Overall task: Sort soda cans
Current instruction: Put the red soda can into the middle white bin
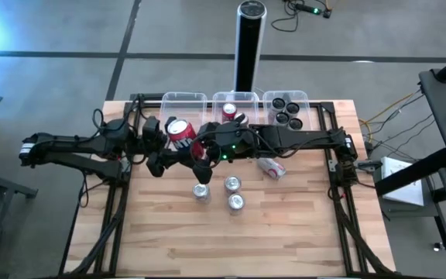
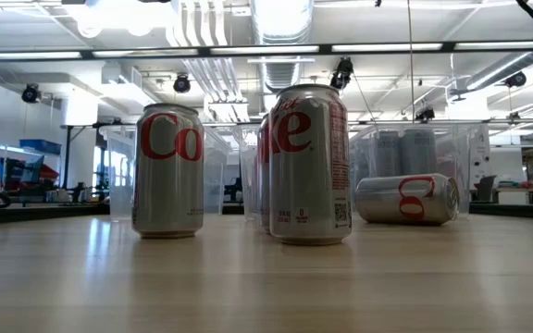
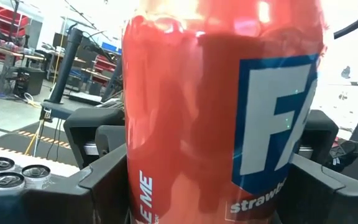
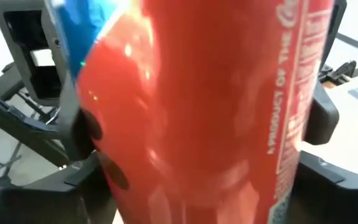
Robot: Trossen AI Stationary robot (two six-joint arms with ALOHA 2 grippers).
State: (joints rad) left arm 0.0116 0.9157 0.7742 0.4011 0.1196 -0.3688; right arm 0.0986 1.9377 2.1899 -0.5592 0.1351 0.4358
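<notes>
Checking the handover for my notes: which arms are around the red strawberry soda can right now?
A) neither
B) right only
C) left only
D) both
D: the red strawberry soda can sits between the left gripper and the right gripper, and each wrist view shows it filling the space between that arm's fingers.

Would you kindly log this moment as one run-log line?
left gripper: shut on red can | right gripper: jaws around same can, handover | silver cans: three upright, one lying | bins: back edge
</notes>
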